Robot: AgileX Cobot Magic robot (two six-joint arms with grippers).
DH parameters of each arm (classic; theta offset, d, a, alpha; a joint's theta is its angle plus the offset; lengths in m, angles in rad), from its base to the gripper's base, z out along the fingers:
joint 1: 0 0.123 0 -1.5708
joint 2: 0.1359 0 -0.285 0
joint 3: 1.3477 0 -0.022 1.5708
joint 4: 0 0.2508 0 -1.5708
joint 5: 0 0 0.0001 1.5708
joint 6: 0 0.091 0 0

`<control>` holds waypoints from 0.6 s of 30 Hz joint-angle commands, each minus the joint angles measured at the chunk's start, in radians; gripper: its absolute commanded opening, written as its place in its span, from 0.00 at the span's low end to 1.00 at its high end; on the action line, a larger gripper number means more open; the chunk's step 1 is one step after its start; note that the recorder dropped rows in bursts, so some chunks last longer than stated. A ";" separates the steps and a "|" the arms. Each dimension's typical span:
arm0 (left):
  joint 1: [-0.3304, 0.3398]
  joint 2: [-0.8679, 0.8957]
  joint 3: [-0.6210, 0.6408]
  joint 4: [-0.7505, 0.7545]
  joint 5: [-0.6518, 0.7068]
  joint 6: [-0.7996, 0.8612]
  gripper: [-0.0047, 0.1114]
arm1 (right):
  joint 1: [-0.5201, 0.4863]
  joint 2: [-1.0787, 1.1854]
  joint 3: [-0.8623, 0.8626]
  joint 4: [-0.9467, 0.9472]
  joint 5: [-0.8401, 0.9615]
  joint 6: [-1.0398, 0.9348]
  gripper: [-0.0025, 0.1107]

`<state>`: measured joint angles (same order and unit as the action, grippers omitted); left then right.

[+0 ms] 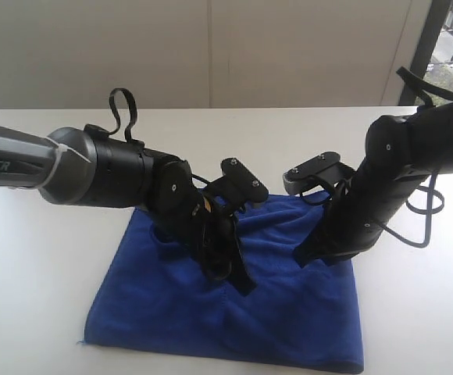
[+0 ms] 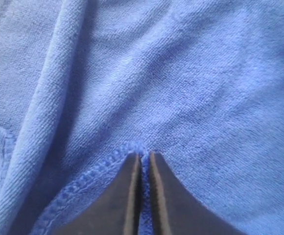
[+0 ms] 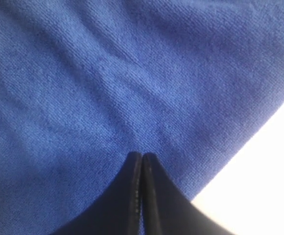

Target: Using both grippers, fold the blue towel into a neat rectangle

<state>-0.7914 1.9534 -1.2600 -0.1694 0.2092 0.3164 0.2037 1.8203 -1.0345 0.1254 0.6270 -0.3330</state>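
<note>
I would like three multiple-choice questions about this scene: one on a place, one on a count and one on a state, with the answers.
1. Where does the blue towel lie?
A. on the white table
B. in a basket
C. over a chair

2. How many grippers touch the towel?
A. none
B. one
C. two

3. How do the left gripper's jaws stand?
A. wide open above the cloth
B. closed on the towel's stitched hem
C. closed on a cup

Answers:
1 A, the exterior view shows it spread on the tabletop.
2 B, only the left gripper meets the blue cloth.
3 B, the left wrist view shows the hem between nearly shut fingers.
</note>
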 commanded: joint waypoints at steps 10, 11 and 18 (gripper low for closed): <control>0.000 -0.061 0.002 0.092 0.264 -0.091 0.04 | -0.005 0.008 -0.002 -0.001 0.001 -0.001 0.02; 0.000 -0.068 0.002 0.118 0.277 -0.116 0.04 | -0.005 0.008 -0.002 0.001 0.001 -0.001 0.02; 0.000 -0.113 0.002 0.314 0.410 -0.304 0.04 | -0.005 0.008 -0.002 0.001 0.002 -0.001 0.02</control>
<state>-0.7914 1.8610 -1.2600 0.1015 0.5446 0.0685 0.2037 1.8290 -1.0345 0.1254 0.6273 -0.3330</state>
